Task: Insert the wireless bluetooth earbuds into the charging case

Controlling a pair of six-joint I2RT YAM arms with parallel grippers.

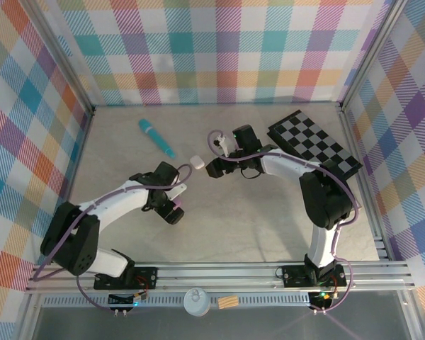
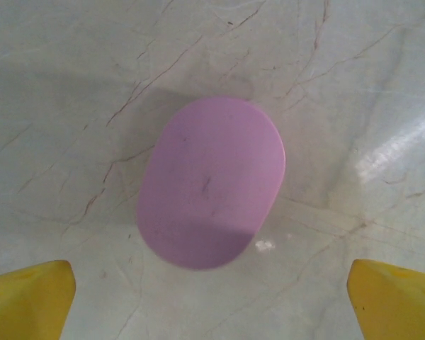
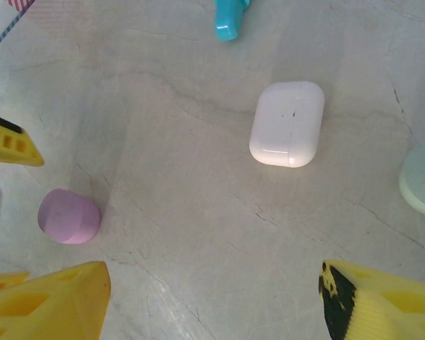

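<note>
The left arm [image 1: 117, 204] and right arm [image 1: 290, 166] have white links, black joints and black bases, each trailed by a purple cable [image 1: 214, 144]. The left pincer [image 2: 212, 301] and right pincer [image 3: 216, 301] have yellow fingers [image 2: 28, 297]; the right one's finger at 5 o'clock bears a black patch [image 3: 336, 297].

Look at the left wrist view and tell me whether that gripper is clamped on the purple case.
No, the left gripper is open, its yellow fingers spread wide on either side and clear of the purple case.

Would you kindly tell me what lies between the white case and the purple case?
Nothing; the right wrist view has bare tabletop between the white case and the purple case.
</note>
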